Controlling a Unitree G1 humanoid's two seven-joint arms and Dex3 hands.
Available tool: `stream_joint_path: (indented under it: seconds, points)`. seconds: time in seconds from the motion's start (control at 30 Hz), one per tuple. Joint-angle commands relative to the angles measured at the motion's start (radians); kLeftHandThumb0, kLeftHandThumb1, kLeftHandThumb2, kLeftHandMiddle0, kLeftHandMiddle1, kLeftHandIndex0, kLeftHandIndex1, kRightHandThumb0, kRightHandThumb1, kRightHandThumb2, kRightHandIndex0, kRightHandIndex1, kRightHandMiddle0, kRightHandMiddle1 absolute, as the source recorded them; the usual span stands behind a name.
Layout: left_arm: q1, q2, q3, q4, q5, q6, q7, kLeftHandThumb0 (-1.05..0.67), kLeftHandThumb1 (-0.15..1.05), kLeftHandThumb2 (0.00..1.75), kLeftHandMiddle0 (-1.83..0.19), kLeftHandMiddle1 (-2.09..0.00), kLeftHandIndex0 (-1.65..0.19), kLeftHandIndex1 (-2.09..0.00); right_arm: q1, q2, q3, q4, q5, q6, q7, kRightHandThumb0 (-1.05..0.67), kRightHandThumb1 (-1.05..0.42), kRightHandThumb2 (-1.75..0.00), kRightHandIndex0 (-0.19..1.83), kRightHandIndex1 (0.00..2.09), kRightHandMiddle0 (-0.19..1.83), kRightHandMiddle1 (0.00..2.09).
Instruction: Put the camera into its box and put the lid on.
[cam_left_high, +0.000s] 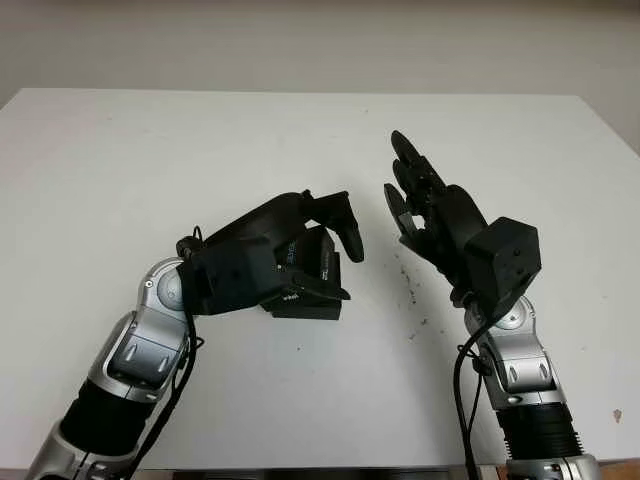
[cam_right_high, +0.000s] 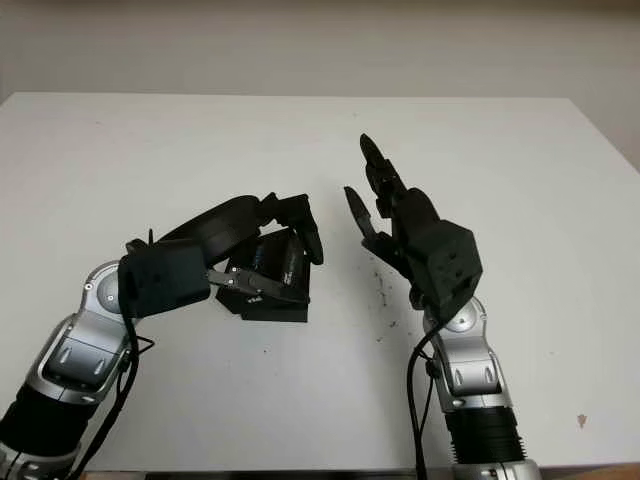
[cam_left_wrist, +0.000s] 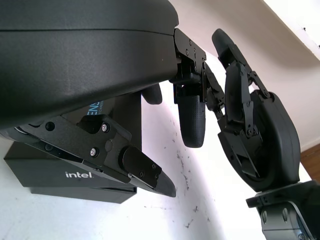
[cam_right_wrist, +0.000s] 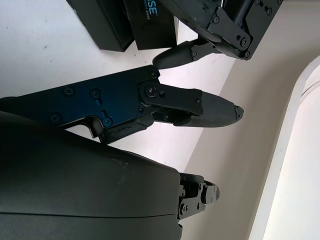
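The matte black cardboard camera box, printed with white and blue lettering, is sitting on the white table near the middle, with its lid apparently already on top. In the left eye view the left hand is arching over it, fingers curling down past its far side and a thumb reaching along its near edge, so it is looking like a loose grasp around the box and not a firm clamp. The right hand is hovering just beside the box, well above the table, open and holding nothing.

In the right eye view the same layout is showing: the box is lying flat under the left hand, and some small dark specks are dotting the table between the two hands.

In the left wrist view the box's side with the "intel" mark is facing the camera, and a left finger is hanging beyond the box's corner without plainly touching it.

In the right wrist view the right hand's fingertip is pointing past the box, apart from it.

Judging from this, the lid is being seated; pressing evenly downward while the right hand is steadying the opposite side should keep the box from sliding. No camera is visible.
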Motion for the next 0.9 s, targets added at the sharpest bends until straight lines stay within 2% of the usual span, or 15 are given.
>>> stream_joint_path:
  seconds: [0.0, 0.2, 0.53, 0.83, 0.87]
  points:
    - [-0.004, -0.007, -0.015, 0.001, 0.004, -0.003, 0.005, -0.12, 1.01, 0.05, -0.3, -1.65, -0.22, -1.7, -0.002, -0.001, -0.002, -0.02, -0.008, -0.019, -0.01, -0.65, -1.05, -0.55, 0.02, 0.06, 0.03, 0.06]
    - [0.001, -0.026, -0.032, 0.013, 0.015, -0.011, 0.019, -0.1, 1.0, 0.05, -0.32, -1.6, -0.24, -1.67, 0.002, 0.001, 0.003, -0.029, -0.009, 0.005, -0.01, -0.67, -1.05, -0.55, 0.01, 0.05, 0.02, 0.06]
    - [0.014, -0.071, -0.059, 0.057, 0.03, -0.042, 0.074, -0.12, 1.01, 0.05, -0.26, -1.76, -0.19, -1.76, -0.002, 0.0, 0.004, -0.02, -0.015, -0.009, -0.02, -0.68, -1.05, -0.55, 0.01, 0.05, 0.03, 0.06]
    - [0.03, -0.105, -0.058, 0.052, 0.021, 0.003, 0.095, -0.15, 1.02, 0.06, -0.24, -1.77, -0.14, -1.78, -0.004, 0.002, 0.004, -0.026, -0.015, 0.006, -0.019, -0.66, -1.05, -0.54, 0.02, 0.05, 0.03, 0.06]
    - [0.036, -0.112, -0.054, 0.043, 0.016, 0.013, 0.101, -0.18, 1.01, 0.05, -0.16, -1.73, -0.04, -1.76, -0.004, 0.0, 0.005, -0.027, -0.017, 0.009, -0.018, -0.67, -1.05, -0.54, 0.02, 0.05, 0.03, 0.06]
